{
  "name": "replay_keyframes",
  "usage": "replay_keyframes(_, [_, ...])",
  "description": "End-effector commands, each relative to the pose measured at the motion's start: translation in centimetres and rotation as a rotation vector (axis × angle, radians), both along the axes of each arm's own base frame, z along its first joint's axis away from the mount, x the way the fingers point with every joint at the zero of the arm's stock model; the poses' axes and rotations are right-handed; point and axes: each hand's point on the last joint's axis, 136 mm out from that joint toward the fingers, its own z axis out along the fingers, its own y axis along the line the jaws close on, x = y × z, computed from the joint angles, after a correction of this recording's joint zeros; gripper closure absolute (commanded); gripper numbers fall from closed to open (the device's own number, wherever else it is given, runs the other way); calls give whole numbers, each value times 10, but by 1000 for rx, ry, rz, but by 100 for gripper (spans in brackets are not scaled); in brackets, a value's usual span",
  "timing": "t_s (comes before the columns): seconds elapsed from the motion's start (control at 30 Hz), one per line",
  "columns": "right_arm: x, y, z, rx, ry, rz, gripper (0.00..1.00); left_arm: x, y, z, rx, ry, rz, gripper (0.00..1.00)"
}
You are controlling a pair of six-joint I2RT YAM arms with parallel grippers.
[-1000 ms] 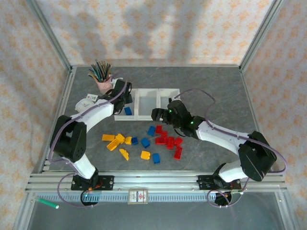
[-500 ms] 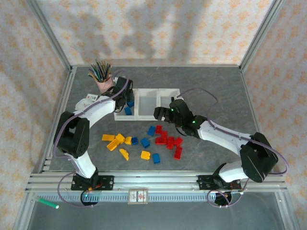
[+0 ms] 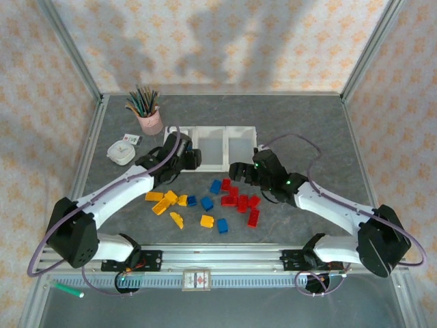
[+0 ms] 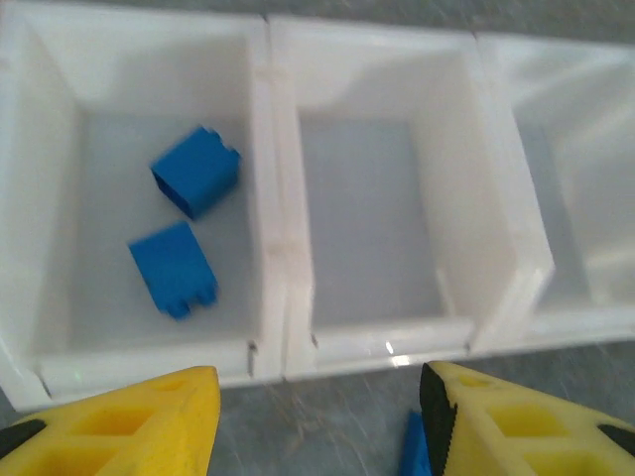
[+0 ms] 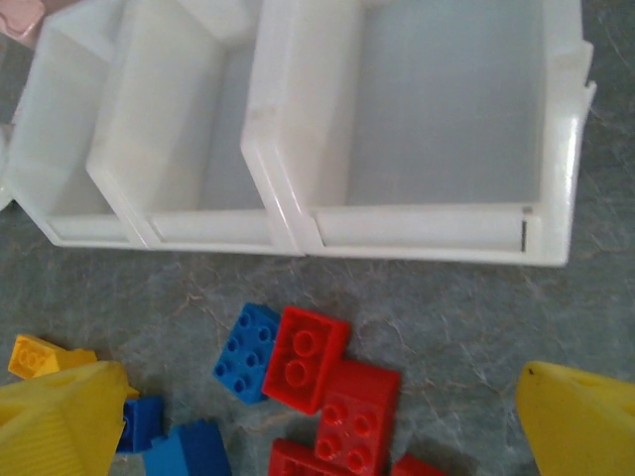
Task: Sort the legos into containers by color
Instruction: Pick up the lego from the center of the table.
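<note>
Left gripper point(image 4: 316, 421) spread, arm outstretched; facing containers point(image 4: 283, 258)

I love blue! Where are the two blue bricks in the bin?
upper blue brick point(image 4: 195, 171): left wrist view, middle of its face.
lower blue brick point(image 4: 174, 268): left wrist view, middle of its face.

The bins point(image 4: 281, 248) are white and half clear. Inside one, two blue bricks point(image 4: 195, 171). The desk point(image 3: 307, 123) is dark grey with a marble pattern; on it are red bricks point(image 5: 303, 357), yellow bricks point(image 3: 164, 201) and more blue ones. The walls point(image 3: 239, 41) are cream with orange flowers. The cup point(image 3: 150, 123) is pink. The fingers point(image 4: 129, 421) are yellow.
</note>
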Motion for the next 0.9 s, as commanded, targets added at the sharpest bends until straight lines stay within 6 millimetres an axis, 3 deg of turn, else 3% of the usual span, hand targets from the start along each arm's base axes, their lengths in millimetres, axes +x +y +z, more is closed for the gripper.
replay_keyframes(0.0, [-12,-10,-15,-10,54,-1,0,-30,-11,-15,-23,70,-31,42])
replay_keyframes(0.03, [-15,-13,-12,1,44,-2,0,-36,-18,-17,-35,77,-47,41])
replay_keyframes(0.13, [-20,-21,-25,-12,71,-14,0,-52,-36,-27,-46,98,-98,40])
replay_keyframes(0.3, [-25,-30,-39,2,81,-24,0,-64,-58,-47,-10,133,-159,37])
replay_keyframes(0.6, [-24,-37,-45,6,77,-48,0,-58,-75,-87,114,197,-220,35])
replay_keyframes(0.87, [-23,-39,-48,-4,79,-57,0,-44,-81,-105,187,210,-225,35])
